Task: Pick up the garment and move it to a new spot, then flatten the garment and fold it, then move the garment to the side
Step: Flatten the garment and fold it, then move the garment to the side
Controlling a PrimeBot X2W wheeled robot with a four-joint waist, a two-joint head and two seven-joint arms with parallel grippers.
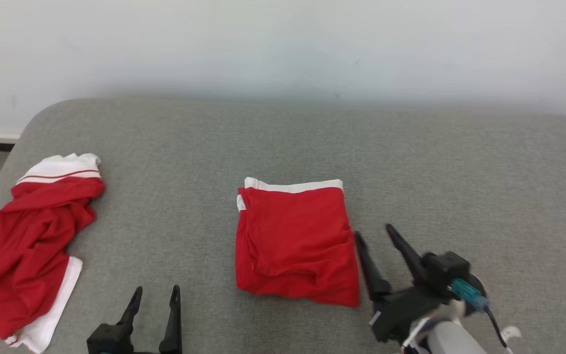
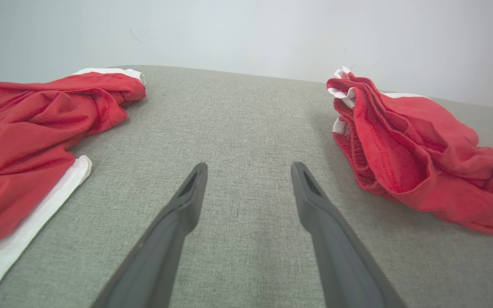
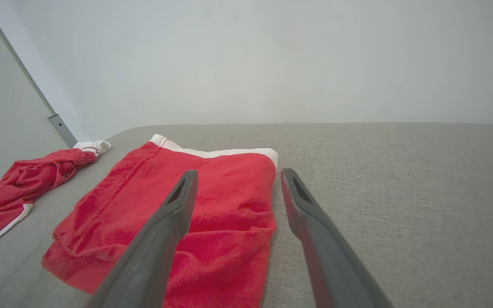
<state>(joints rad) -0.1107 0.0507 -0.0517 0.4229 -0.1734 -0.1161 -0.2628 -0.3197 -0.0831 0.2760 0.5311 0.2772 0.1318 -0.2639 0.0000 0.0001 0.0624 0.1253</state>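
A red garment with a white waistband (image 1: 294,241) lies folded into a rough square in the middle of the grey surface (image 1: 283,142); it also shows in the left wrist view (image 2: 417,154) and the right wrist view (image 3: 186,222). My right gripper (image 1: 375,235) is open just off the garment's right edge, fingers apart with nothing between them (image 3: 236,175). My left gripper (image 1: 156,293) is open at the lower left, over bare fabric (image 2: 248,167), apart from the garment.
A second red and white garment (image 1: 27,241) lies crumpled at the left edge of the surface, also seen in the left wrist view (image 2: 28,141). A pale wall (image 1: 283,44) runs behind. The surface's rounded corner is at the far left.
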